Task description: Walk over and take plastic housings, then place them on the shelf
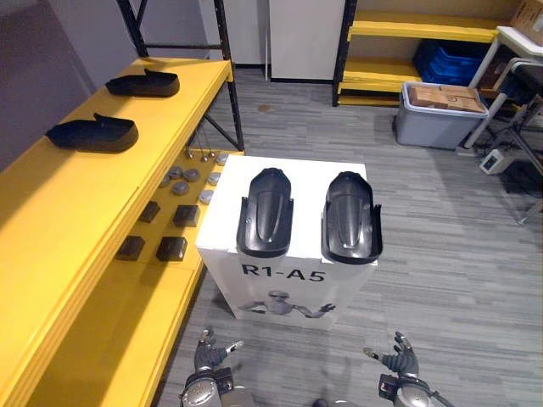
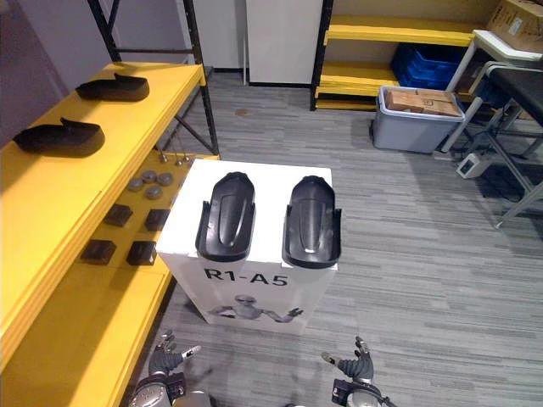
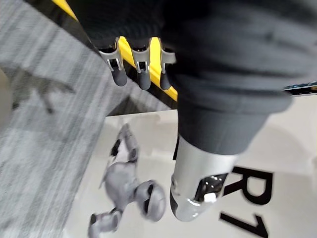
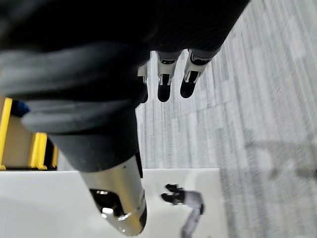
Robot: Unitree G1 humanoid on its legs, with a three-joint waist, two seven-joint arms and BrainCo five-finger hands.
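Hanging low at the near edge of the head views, the left hand [image 1: 206, 354] and the right hand [image 1: 400, 356] are both empty. The left hand's fingers [image 3: 120, 74] are relaxed and apart, with nothing between them and the thumb, and the right wrist view shows the same slack spread above grey floor. Just ahead of the hands stands a white box [image 1: 288, 288]. On its top lie two dark plastic housings side by side, the left housing [image 1: 266, 212] and the right housing [image 1: 351, 217], near each other but apart, and no hand touches either. To the robot's left runs the yellow shelf [image 1: 76, 220], whose upper level carries two shelved housings [image 1: 93, 134], well apart from each other. They seem to be the same kind of part, though at that angle it is hard to be sure. On the lower level sit small dark blocks [image 1: 172, 248] and grey discs [image 1: 180, 188]. Farther off, a grey bin [image 1: 437, 123] stands on the floor before another yellow rack [image 1: 420, 30]. As a judgement, the walk to the box looks nearly complete and part of the stock may be shelved. The two housings on the box are left to be grasped and carried over.
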